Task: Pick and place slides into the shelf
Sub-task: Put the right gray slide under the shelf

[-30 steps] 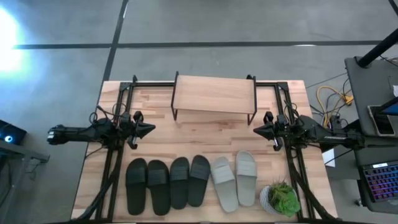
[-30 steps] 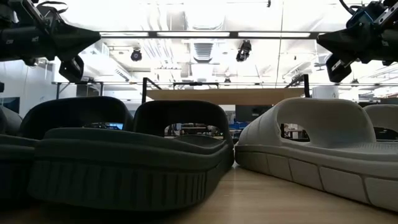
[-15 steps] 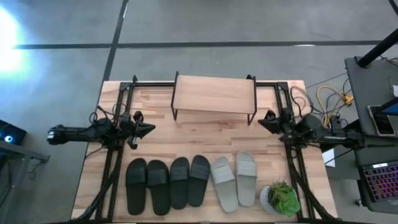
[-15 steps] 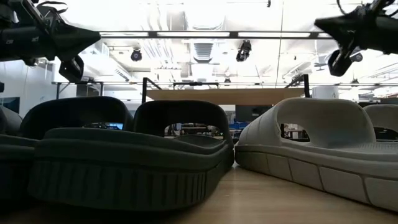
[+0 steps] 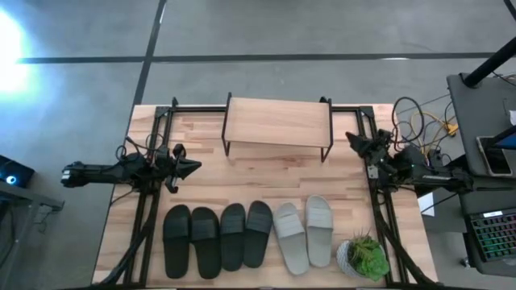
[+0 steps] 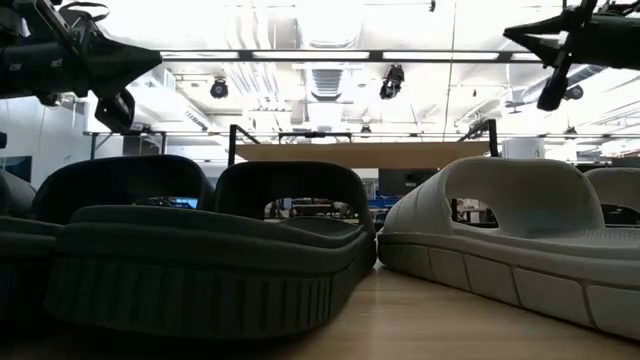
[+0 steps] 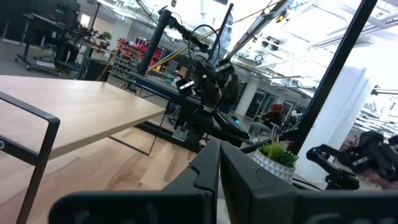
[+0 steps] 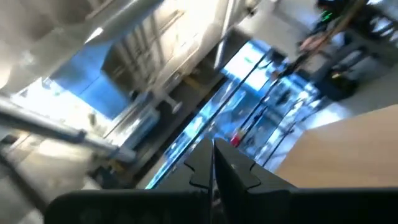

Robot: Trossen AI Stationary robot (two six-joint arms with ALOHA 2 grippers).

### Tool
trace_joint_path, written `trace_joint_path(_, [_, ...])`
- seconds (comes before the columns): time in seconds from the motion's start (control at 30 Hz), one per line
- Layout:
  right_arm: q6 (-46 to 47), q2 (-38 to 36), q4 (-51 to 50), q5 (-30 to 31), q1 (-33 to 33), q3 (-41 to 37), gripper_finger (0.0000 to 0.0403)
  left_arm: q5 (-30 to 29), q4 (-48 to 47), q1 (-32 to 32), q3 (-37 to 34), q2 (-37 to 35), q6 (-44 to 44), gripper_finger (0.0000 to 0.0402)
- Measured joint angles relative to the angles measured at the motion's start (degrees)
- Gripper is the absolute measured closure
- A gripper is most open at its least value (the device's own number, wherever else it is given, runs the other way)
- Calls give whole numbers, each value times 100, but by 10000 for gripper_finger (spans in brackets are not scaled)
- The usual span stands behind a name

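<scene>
Below one shelf [image 5: 278,121], six slides [image 5: 248,235].

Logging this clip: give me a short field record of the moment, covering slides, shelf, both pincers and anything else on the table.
slides: six in a row along the table's near edge; four black slides, two grey slides
shelf: at the far edge of the table, its top bare
left pincer: shut, empty, above the table beyond the black slides
right pincer: shut, empty, by the shelf's right end
other: potted plant right of the grey slides
progress: no slide on the shelf yet
</scene>
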Motion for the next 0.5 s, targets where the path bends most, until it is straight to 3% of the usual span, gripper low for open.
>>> trace_joint_path(0.23, [-673, 725, 2181, 292, 0, 44, 394, -101, 0, 0, 1, -5, 563, 402])
trace_joint_path(0.37, [-745, 2016, 3835, -1151, 2, 362, 394, -101, 296, 0, 1, 0, 386, 402])
trace_joint_path(0.5, [-1093, 3653, 4680, -2926, 5, 1503, 394, -101, 675, 0, 1, -15, -137, 402])
